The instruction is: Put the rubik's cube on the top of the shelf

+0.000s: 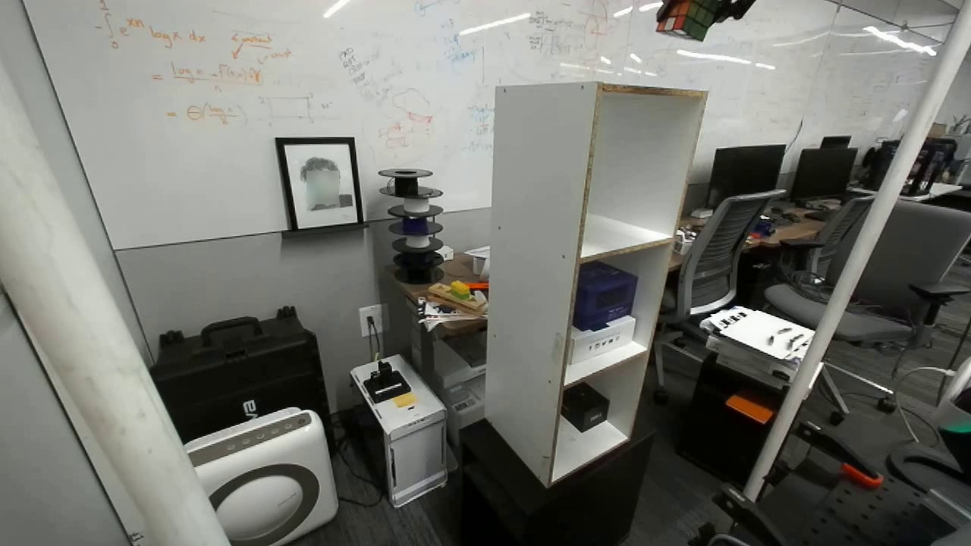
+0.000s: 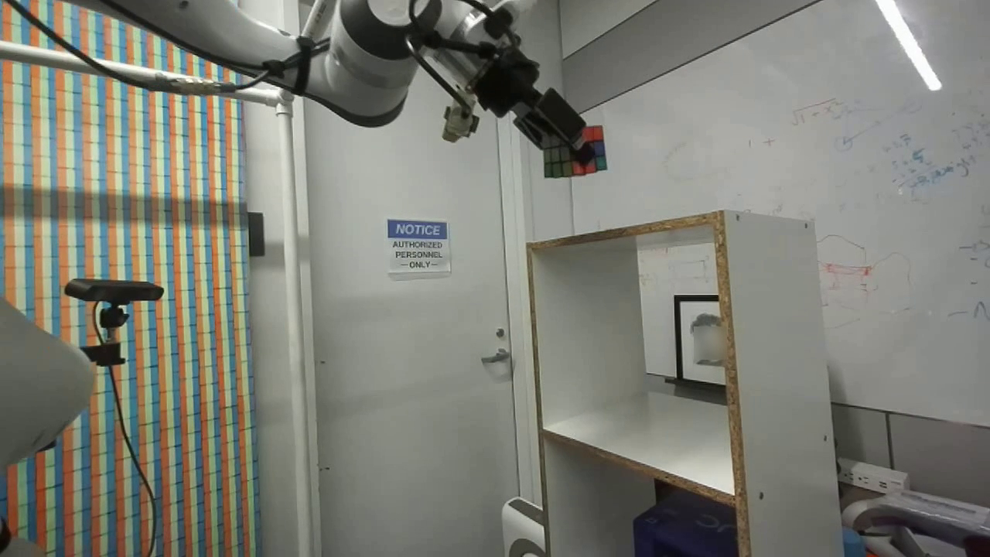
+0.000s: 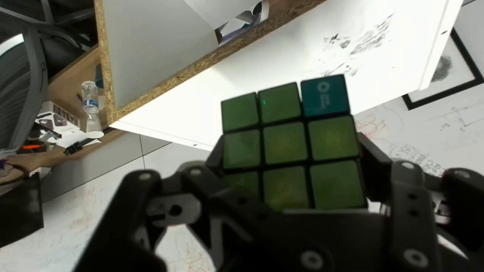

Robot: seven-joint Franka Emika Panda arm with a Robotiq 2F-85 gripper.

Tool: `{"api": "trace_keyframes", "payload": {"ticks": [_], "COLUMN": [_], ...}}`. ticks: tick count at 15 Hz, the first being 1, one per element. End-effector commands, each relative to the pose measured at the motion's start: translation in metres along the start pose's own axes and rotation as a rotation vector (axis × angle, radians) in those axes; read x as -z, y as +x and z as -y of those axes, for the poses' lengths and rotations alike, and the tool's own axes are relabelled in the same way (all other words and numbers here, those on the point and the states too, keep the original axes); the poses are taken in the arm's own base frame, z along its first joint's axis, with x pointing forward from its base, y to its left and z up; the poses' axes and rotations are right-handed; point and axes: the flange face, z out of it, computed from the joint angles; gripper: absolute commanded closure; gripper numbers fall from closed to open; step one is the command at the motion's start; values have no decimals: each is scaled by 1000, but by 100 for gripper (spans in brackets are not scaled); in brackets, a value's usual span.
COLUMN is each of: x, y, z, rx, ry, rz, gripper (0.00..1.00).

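Whiteboard (image 1: 318,83) behind shelf (image 1: 538,250); blue box (image 1: 607,296) in middle compartment (image 1: 648,292); pincer (image 3: 295,160) pinching rubik's cube (image 1: 687,19) higher up

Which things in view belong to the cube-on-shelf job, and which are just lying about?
Part of the job:
rubik's cube, gripped by the fingers
shelf, whose top is the goal

Lying about:
dark blue-purple box
black box
framed picture
plastic bottle

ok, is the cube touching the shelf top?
No: in an exterior view the rubik's cube is held in the jaws, a visible gap between it and the shelf.
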Motion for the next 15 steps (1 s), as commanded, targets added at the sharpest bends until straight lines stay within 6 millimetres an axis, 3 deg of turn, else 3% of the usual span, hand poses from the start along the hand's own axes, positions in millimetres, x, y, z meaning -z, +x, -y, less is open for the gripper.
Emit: {"api": "trace_keyframes", "payload": {"ticks": [1,4,5,7,9,11,15], "x": [-67,-114,-121,-123,-108,-78,-14], "y": [31,35,34,36,29,10,-32], "z": [23,44,51,68,83,99,102], "rx": [-51,-62,-63,-59,-28,18,95], "ry": [1,-24,-31,-25,-27,20,75], "rz": [32,86,105,141,224,380,645], "gripper": [50,50,6,0,0,0,0]}}
